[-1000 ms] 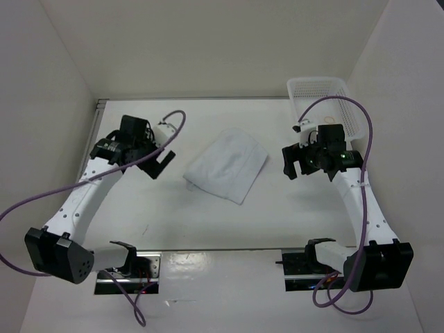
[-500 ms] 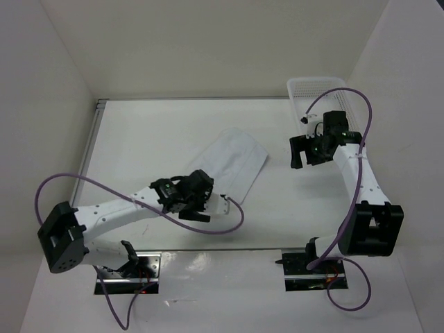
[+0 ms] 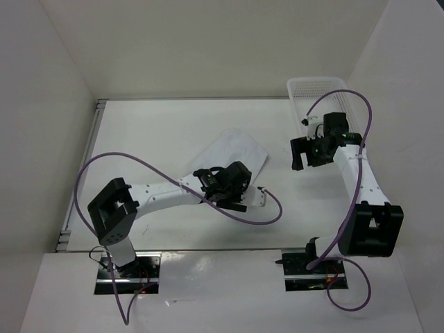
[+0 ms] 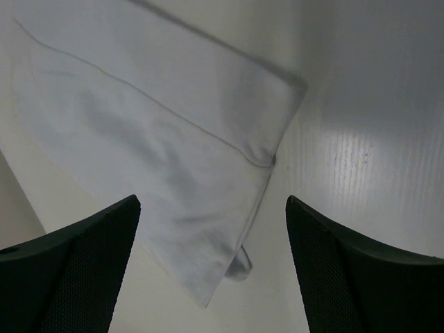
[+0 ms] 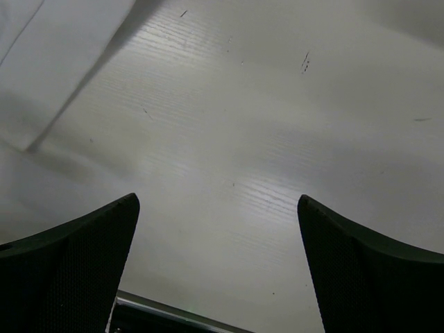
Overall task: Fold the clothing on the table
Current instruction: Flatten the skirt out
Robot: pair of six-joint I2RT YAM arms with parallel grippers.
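**Clothing** (image 3: pixel 241 147): white, thin, creased. Lies flat about the middle of the tabletop (image 3: pixel 152 132), set cornerwise to the tabletop's edges. A seam line crosses it on the slant in the left wrist view. The long axis cannot be read with certainty, as an arm covers the near part.

**Left end effector** (image 3: pixel 234 200): directly over the near corner of the clothing and the nearer of the two by far. Jaws stand wide, holding nothing. In the left wrist view that corner of the clothing (image 4: pixel 152 139) lies up and right of centre, beyond the fingertips. They do not touch the fabric. Judgement: the coming grasp depends on this corner coming between the jaws as they descend.

**Right end effector** (image 3: pixel 300 156): to the right of the clothing, clear of its right edge, above bare tabletop (image 5: pixel 277 139). Jaws wide, holding nothing. Only an edge of the clothing (image 5: pixel 48 62) shows at the upper left of its wrist view.

**Basket** (image 3: pixel 305 97): white mesh, beyond and to the right of the clothing, well apart from it. No contents can be made out.
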